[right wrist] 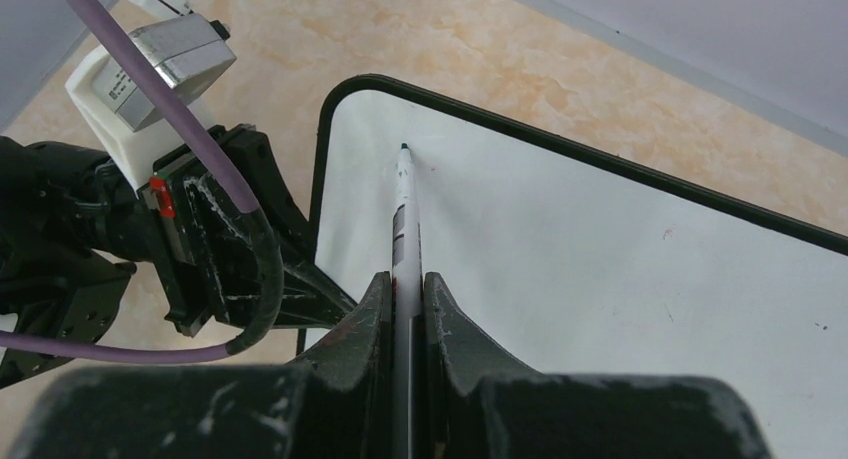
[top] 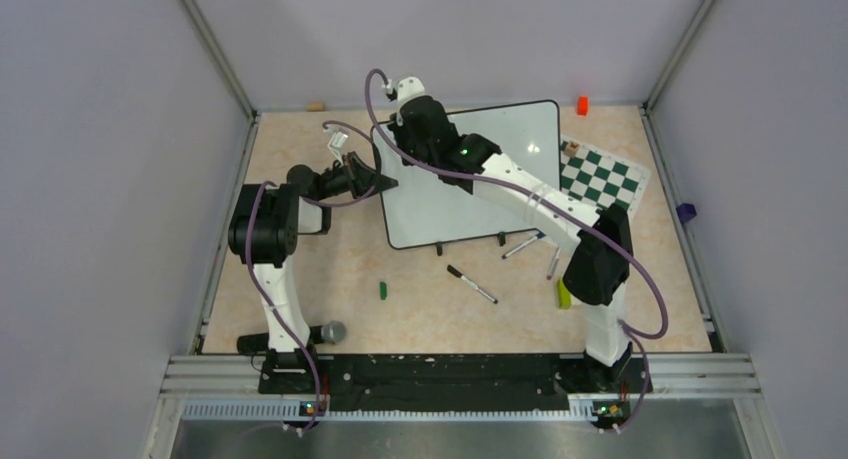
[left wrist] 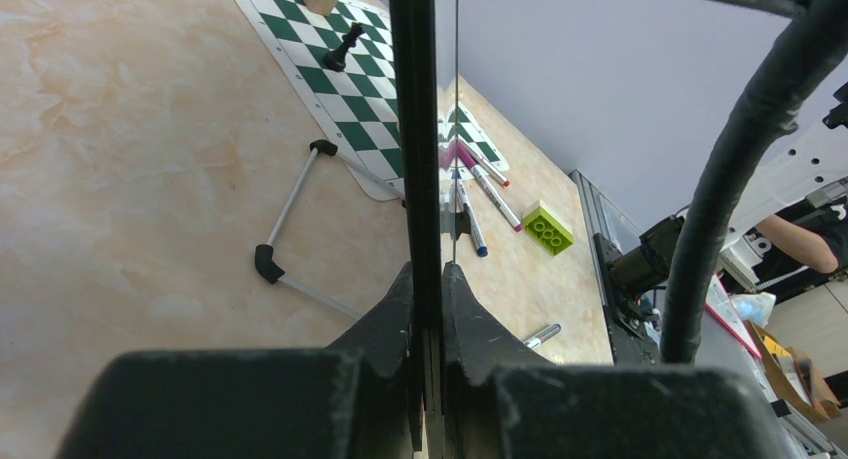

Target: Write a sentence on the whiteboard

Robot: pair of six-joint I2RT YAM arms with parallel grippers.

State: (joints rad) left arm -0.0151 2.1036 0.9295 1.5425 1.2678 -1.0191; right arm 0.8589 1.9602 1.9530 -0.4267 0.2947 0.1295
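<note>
Your left gripper (left wrist: pixel 428 277) pinched the whiteboard (right wrist: pixel 600 279) edge; your right gripper (right wrist: pixel 405 291) clamped a marker (right wrist: pixel 404 204), tip seemingly touching the board.

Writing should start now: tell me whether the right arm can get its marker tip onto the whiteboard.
Probably yes. The right claw grips the marker, its tip over bare whiteboard near a corner; the left claw pinches the board's edge, off to the side.

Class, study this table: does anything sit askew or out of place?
The glossy white, black-framed whiteboard sits rotated askew on the beige marbled table, and a black-tipped white marker lies loose in front of it. Nothing looks spilled.
</note>
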